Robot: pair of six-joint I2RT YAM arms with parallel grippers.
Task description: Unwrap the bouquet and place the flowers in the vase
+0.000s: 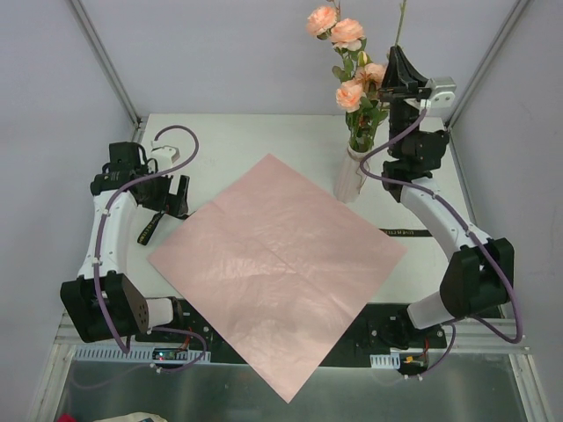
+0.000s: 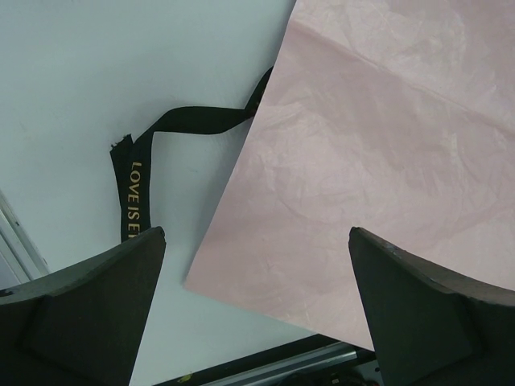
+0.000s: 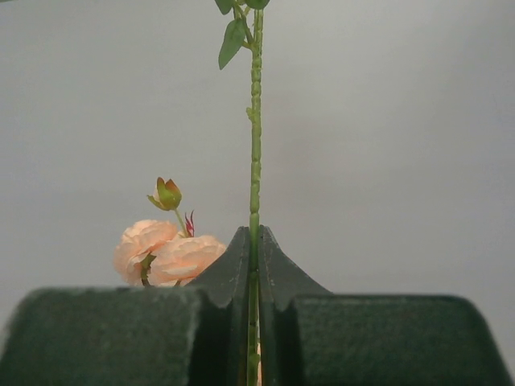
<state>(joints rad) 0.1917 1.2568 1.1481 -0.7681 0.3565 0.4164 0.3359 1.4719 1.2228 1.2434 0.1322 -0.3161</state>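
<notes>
**A:** Nearest first?

**B:** The pink paper sheet (image 1: 277,264) lies flat mid-table. The left gripper (image 2: 256,233) at nine o'clock gapes wide and empty beside the black ribbon (image 2: 133,193).

**A:** And the flowers?

**B:** Most flowers (image 1: 350,92) stand in the vase (image 1: 352,176) at one o'clock. Above it, the right gripper (image 3: 254,233) pinches one more stem (image 3: 256,121).

**A:** Next?

**B:** Probably lowering the stem straight in. I can't tell whether its foot has reached the neck.

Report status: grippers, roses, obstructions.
Left gripper open, empty. Right gripper shut on thin green stem. Peach-pink roses in slim beige ribbed vase. Pink paper sheet beside it.
</notes>
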